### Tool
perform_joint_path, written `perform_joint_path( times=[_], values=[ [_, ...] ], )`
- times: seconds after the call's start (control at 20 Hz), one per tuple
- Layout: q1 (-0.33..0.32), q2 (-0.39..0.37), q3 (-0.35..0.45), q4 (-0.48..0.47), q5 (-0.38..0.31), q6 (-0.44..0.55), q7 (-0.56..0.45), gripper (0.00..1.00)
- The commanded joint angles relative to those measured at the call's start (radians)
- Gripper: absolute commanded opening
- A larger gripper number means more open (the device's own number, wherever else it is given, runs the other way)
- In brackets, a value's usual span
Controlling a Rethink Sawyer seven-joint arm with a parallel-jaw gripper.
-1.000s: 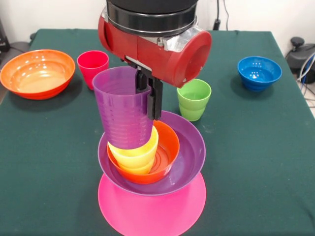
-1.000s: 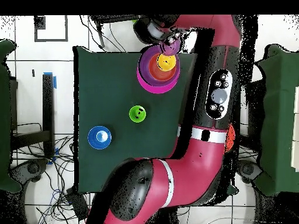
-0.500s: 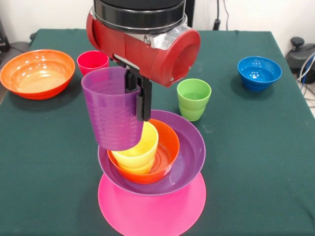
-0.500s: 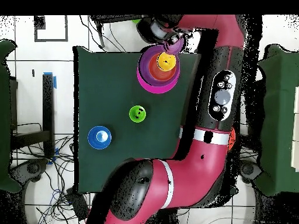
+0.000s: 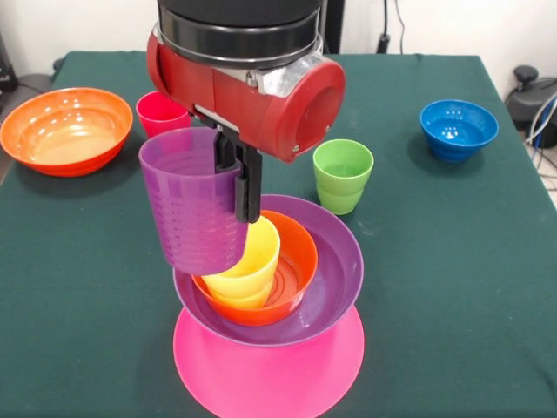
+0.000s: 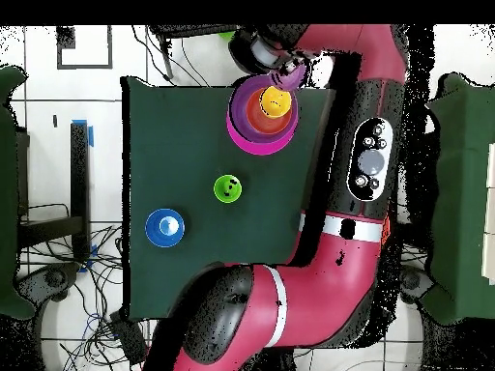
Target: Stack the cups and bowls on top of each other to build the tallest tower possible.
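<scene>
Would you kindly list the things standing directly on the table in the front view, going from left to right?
Large orange bowl → red cup → pink bowl under the tower → light green cup → blue bowl.

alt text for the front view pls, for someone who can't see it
A red and black robot gripper holds a purple cup by its rim, tilted beside a yellow cup nested in an orange bowl, purple bowl and upturned pink bowl. Other cups and bowls stand around on the green table.
</scene>
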State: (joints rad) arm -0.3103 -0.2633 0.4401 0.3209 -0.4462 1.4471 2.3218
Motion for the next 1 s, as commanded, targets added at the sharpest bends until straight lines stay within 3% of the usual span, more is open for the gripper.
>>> perform_joint_path(
  times=[0.05,1.0],
  values=[
    [0.016,0.006,-0.037,0.154,0.015,-0.063,0.111,0.00],
    [0.030,-0.018,-0.133,0.239,0.110,-0.130,0.121,0.00]
  ],
)
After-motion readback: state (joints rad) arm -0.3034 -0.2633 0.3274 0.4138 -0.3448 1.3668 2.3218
